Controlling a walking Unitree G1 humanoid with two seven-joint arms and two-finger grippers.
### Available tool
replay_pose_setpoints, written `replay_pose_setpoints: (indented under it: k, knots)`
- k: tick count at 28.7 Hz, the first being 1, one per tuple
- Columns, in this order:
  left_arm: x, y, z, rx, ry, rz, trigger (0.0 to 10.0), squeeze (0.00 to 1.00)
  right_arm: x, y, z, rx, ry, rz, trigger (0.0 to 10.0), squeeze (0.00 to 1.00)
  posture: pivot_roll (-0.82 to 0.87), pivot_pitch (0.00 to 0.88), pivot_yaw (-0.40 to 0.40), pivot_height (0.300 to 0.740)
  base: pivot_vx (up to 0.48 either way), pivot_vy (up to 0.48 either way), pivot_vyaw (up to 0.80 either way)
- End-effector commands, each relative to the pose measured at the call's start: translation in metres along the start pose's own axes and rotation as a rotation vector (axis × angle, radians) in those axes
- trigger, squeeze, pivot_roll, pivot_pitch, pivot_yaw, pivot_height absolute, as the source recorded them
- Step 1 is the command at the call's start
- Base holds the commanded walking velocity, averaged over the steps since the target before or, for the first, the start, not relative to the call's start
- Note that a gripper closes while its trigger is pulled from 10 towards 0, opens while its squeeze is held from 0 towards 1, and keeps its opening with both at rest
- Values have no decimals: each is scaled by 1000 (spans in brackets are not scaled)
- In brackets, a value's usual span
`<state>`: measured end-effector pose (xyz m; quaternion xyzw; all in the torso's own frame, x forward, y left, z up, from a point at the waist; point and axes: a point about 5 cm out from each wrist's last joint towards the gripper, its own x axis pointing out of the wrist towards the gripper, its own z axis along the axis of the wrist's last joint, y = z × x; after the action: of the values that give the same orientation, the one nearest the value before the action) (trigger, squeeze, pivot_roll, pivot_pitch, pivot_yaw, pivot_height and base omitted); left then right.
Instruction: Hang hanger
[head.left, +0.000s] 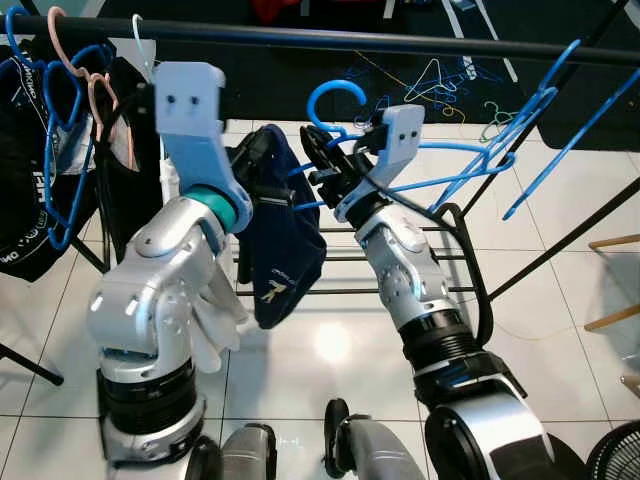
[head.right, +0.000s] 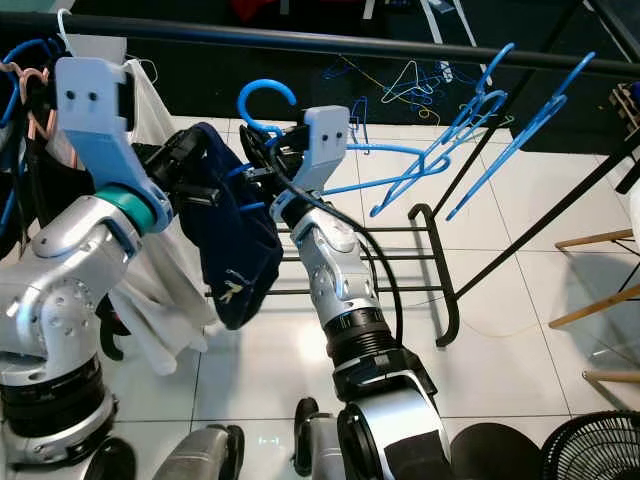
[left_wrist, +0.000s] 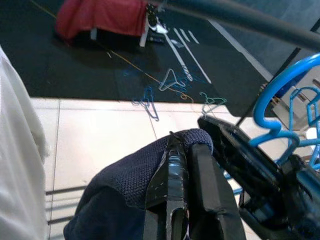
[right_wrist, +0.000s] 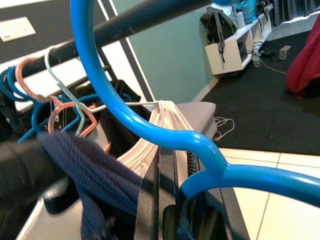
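The right gripper (head.left: 322, 165) is clamped on the neck of a blue hanger (head.left: 420, 150), whose hook curls up just below the black rail (head.left: 400, 43) without touching it, at about twelve o'clock in the head views. The left gripper (left_wrist: 190, 165), at nine o'clock from the hook, has its fingers pressed together on a fold of the navy garment (head.left: 285, 250), which droops from the hanger toward six o'clock. At ten o'clock, blue and pink hangers (head.left: 60, 90) with dark clothes hang on the rail, and loose hangers (head.left: 440, 80) lie on the dark floor beyond.
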<state>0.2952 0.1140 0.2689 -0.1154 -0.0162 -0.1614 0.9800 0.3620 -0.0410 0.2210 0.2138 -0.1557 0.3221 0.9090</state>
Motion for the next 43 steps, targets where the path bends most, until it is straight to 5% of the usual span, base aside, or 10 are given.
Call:
replay_pose_setpoints:
  k: [1, 4, 9, 26, 28, 30, 40, 41, 42, 43]
  knots:
    - [0, 1, -6, -37, 46, 1, 10000, 0, 19, 33, -1, 170, -54, 81, 10000, 0, 124, 163, 28, 740, 0, 0, 0]
    - [0, 4, -11, -41, 75, 18, 10000, 0, 22, 36, 2, 219, -73, 97, 10000, 0, 124, 163, 28, 740, 0, 0, 0]
    - [0, 11, -28, 3, 165, 80, 10000, 0, 35, 52, 15, 510, -127, 235, 10000, 0, 128, 162, 24, 740, 0, 0, 0]
    - [-4, 3, -24, 79, 160, 22, 10000, 0, 31, 62, 6, 721, -121, 289, 10000, 0, 126, 164, 22, 740, 0, 0, 0]
    - [-4, 0, -19, 146, 121, 7, 10000, 0, 29, 60, 6, 824, -142, 292, 10000, 0, 128, 162, 21, 740, 0, 0, 0]
    - [-7, -14, 2, 331, -68, -48, 10000, 0, 24, 57, 9, 957, -173, 346, 10000, 0, 129, 157, 23, 740, 0, 0, 0]
    - [-24, -37, 6, 566, -200, -233, 10000, 0, 13, 49, 6, 1014, -167, 366, 10000, 0, 127, 151, 27, 740, 0, 0, 0]
    - [-25, -35, 2, 599, -187, -238, 10000, 808, 12, 48, 6, 1016, -165, 361, 10000, 0, 125, 150, 29, 740, 0, 0, 0]
    - [-25, -34, -2, 614, -177, -246, 10000, 1000, 11, 46, 6, 1016, -164, 355, 10000, 0, 124, 148, 30, 740, 0, 0, 0]
    - [-25, -34, -2, 614, -177, -246, 10000, 1000, 11, 46, 6, 1016, -164, 355, 10000, 0, 124, 148, 30, 740, 0, 0, 0]
